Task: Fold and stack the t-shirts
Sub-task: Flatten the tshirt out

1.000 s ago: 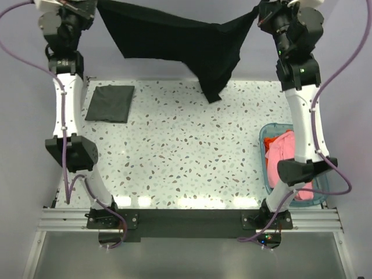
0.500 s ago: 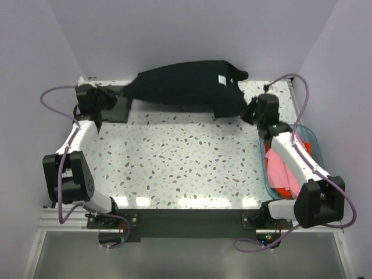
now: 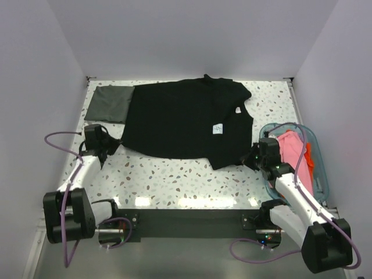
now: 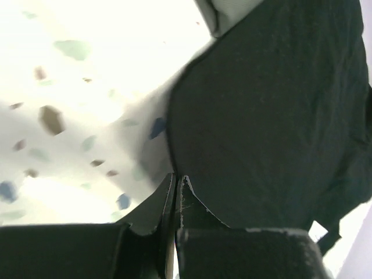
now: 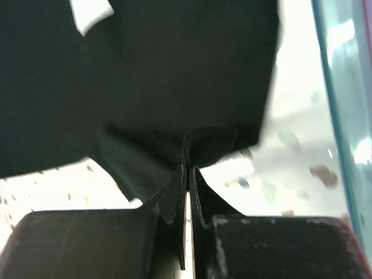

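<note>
A large black t-shirt (image 3: 180,119) lies spread on the speckled table, a small white tag (image 3: 218,128) facing up. My left gripper (image 3: 112,146) is shut on the shirt's near left corner (image 4: 244,116). My right gripper (image 3: 250,158) is shut on its near right corner, where the cloth (image 5: 192,87) bunches at the closed tips (image 5: 188,170). A dark grey t-shirt (image 3: 108,103), folded square, lies at the back left, its right edge under the black one. Pink (image 3: 289,150) and orange (image 3: 308,157) t-shirts sit in the bin on the right.
The teal bin (image 3: 321,180) stands at the table's right edge, beside my right arm. White walls close the back and both sides. The near strip of table (image 3: 174,183) shows bare speckled surface.
Both arms swung down and toward the near edge, dragging the black t-shirt from hanging in the air to lying spread on the table. Both grippers stayed shut on its corners.
</note>
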`<state>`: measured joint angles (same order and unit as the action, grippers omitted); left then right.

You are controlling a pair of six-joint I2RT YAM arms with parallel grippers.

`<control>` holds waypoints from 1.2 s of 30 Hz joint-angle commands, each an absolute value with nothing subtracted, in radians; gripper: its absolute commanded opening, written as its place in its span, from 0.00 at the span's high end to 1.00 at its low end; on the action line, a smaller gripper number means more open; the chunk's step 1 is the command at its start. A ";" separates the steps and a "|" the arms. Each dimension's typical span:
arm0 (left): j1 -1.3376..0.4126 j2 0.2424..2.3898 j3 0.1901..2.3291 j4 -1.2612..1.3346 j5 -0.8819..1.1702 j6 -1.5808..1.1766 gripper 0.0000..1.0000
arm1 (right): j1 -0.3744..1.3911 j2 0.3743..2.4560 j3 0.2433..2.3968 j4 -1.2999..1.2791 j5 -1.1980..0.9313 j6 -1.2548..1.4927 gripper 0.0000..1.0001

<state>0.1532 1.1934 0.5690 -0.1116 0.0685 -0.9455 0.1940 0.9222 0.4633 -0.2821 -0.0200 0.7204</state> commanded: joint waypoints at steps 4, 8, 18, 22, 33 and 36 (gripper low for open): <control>0.160 0.975 0.473 -0.264 -0.092 -0.925 1.00 | 0.199 0.682 0.364 -0.472 -0.069 0.773 1.00; 0.161 0.871 0.450 -0.363 -0.162 -0.940 1.00 | 0.204 0.508 0.364 -0.616 -0.074 0.790 1.00; 0.161 0.860 0.468 -0.428 -0.212 -0.948 1.00 | 0.206 0.443 0.456 -0.721 -0.143 0.796 1.00; 0.160 0.897 0.456 -0.376 -0.176 -0.937 1.00 | 0.242 0.563 0.440 -0.629 -0.137 0.790 1.00; 0.160 0.995 0.465 -0.301 -0.144 -0.910 1.00 | 0.914 0.945 0.505 -0.497 0.337 1.093 1.00; 0.160 1.008 0.469 -0.293 -0.138 -0.896 1.00 | 1.017 1.005 0.495 -0.473 0.388 1.161 1.00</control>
